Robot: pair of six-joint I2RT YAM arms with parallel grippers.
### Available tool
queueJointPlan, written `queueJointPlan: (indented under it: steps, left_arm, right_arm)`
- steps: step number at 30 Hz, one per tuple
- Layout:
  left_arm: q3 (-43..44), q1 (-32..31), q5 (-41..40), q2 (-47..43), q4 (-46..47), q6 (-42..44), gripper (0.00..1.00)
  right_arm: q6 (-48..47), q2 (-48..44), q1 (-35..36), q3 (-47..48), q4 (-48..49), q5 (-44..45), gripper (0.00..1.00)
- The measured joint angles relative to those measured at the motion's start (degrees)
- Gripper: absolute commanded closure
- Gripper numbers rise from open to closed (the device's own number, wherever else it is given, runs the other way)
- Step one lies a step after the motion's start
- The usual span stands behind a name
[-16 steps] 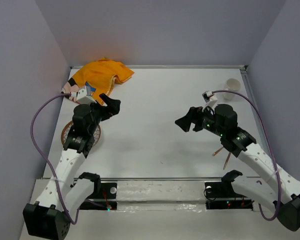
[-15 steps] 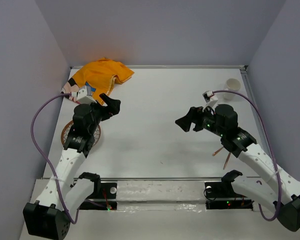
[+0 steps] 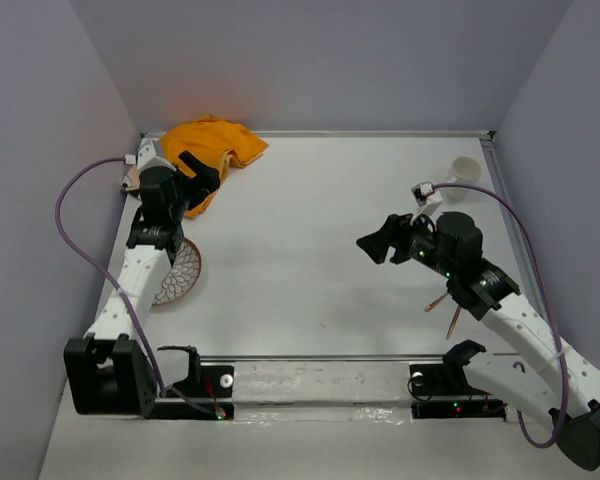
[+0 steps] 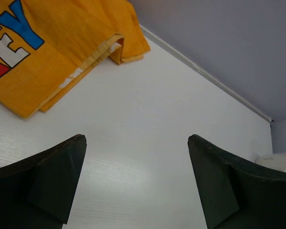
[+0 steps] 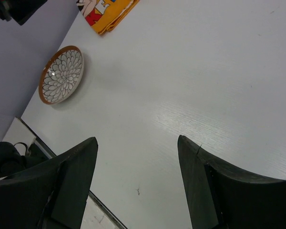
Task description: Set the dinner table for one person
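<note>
At the near edge of the orange mat (image 3: 220, 140), the left gripper (image 3: 200, 170) hangs spread, empty; best pinch one corner low and drag it flat over the dinner table (image 3: 310, 225) beneath; well right of the mat, the right gripper (image 3: 375, 240) gapes empty

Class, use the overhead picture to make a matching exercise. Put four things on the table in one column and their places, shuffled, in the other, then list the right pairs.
Things:
1. orange cloth
2. patterned plate
3. white cup
4. wooden sticks

Places on the table:
A. far right corner
B. near right area
C. far left corner
D. by the left edge, midway back

Pairs: 1-C, 2-D, 3-A, 4-B
</note>
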Motion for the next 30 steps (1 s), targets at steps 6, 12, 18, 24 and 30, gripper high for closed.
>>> queueJointPlan:
  steps: [6, 12, 18, 24, 30]
  left_arm:
    - [1.84, 4.5, -2.29, 13.4, 1.92, -3.58, 0.33]
    - [1.81, 5.35, -6.93, 21.84, 1.99, -8.63, 0.33]
    - [1.84, 6.78, -11.02, 27.5, 4.35, -13.31, 0.34]
    - [2.14, 10.29, -13.73, 32.76, 5.75, -15.74, 0.36]
    - [5.81, 11.41, -12.52, 39.67, 7.06, -16.31, 0.42]
  right_arm:
    - [-0.13, -1.49, 0.0, -0.57, -0.24, 0.07, 0.27]
    - [-0.13, -0.76, 0.0, -0.79, -0.2, -0.26, 0.27]
    - [-0.13, 0.11, 0.0, -1.49, -0.17, -0.74, 0.27]
    - [-0.11, 0.22, 0.0, -1.51, -0.04, -1.46, 0.27]
    - [-0.09, 1.99, 0.0, -1.51, 0.11, -1.99, 0.27]
